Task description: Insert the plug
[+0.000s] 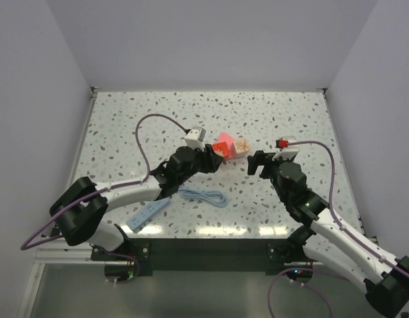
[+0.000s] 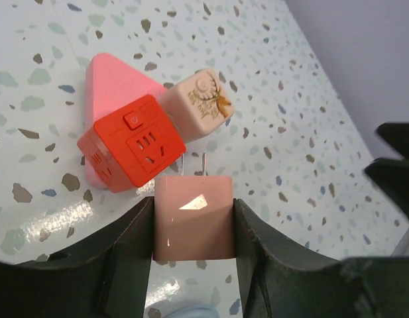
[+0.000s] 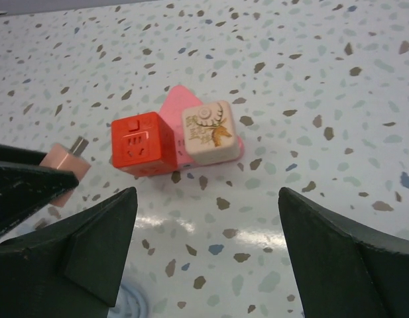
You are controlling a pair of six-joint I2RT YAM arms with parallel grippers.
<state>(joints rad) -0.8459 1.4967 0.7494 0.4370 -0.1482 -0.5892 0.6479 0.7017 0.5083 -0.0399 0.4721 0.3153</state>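
Speckled tabletop (image 1: 124, 119) lay beneath both arms. Your left gripper (image 2: 193, 211) pinched the plug (image 2: 193, 222), whose prongs (image 2: 203, 163) pointed toward the red cube (image 2: 131, 142) and stopped just short of it. Your right gripper (image 3: 207, 199) hung nearby, jaws spread and empty. You likely needed to square the prongs to the slots, brace the cube, then push straight.
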